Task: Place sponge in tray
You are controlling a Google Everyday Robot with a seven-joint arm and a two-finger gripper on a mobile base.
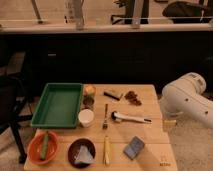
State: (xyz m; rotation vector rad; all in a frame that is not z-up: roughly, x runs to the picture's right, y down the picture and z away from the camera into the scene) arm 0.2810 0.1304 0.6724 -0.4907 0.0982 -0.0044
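The sponge (pixel 134 147), a small flat blue-grey block, lies on the wooden table (pixel 150 120) near the front right corner. The tray (pixel 58 104) is a large green plastic rectangle with raised sides at the table's back left, with nothing in it. My white arm (pixel 187 100) curves in from the right, beside the table's right edge. The gripper is out of view past the arm, well away from the sponge and holding none of the table's things.
An orange bowl (pixel 43 147) with a green item stands front left, beside a dark bowl (pixel 81 152) holding a grey wad. A white cup (pixel 86 117), fork (pixel 105 116), white-handled brush (pixel 129 118), yellow stick (pixel 106 150), two small jars (pixel 89 96) and snacks (pixel 133 97) fill the middle. A dark counter runs behind.
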